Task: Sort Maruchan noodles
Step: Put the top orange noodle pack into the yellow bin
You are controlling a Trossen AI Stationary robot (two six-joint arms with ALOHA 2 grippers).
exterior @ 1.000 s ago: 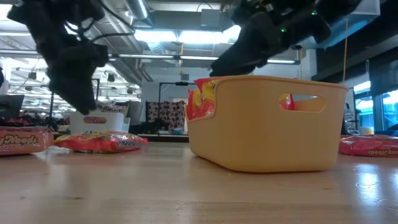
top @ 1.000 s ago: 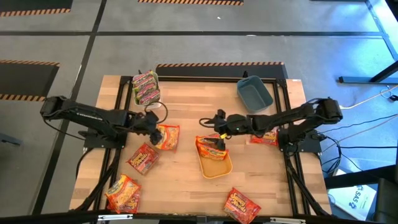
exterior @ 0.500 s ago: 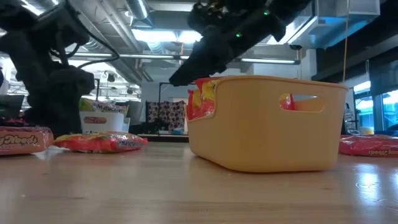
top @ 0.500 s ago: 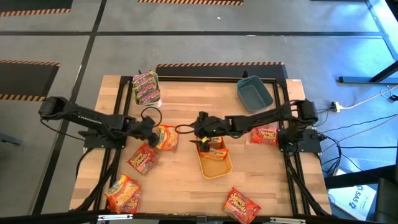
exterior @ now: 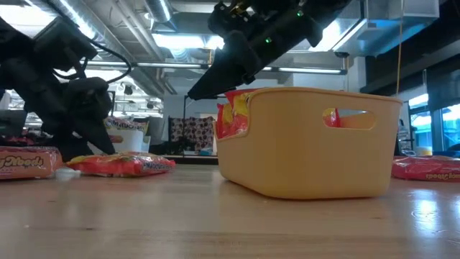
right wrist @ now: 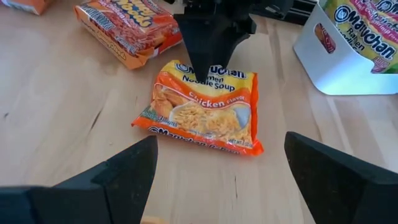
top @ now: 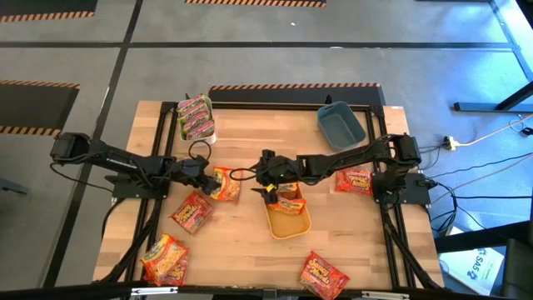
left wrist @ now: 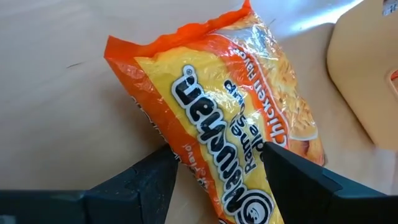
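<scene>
An orange-yellow Maruchan packet [top: 223, 183] lies flat on the table left of the yellow bin [top: 293, 223]; it also shows in the left wrist view [left wrist: 236, 118] and the right wrist view [right wrist: 205, 109]. My left gripper [top: 206, 172] is open and low over the packet's left end, one finger on each side of it. My right gripper [top: 266, 173] is open and empty, in the air between that packet and the yellow bin. Another orange-yellow packet [exterior: 233, 115] leans inside the yellow bin. Green-pink packets [top: 195, 115] stand in the white bin [top: 204, 133]. My left gripper comes down slanting from the table's left, its fingers [left wrist: 158, 171] beside the two long edges of the orange-yellow packet near its end [left wrist: 217, 186]. I cannot tell whether they touch it. The packet lies flat on the table.
Red packets lie at the left [top: 191, 212], the near left [top: 164, 258], the near middle [top: 323, 275] and the right [top: 354, 181]. A blue bin [top: 340, 125] stands at the far right. A black frame runs along the table's edges.
My right gripper has gone from over the yellow bin toward the table's left, and now hangs near the orange-yellow packet. My left gripper has come down onto that packet's end. The packet has stayed on the table.
</scene>
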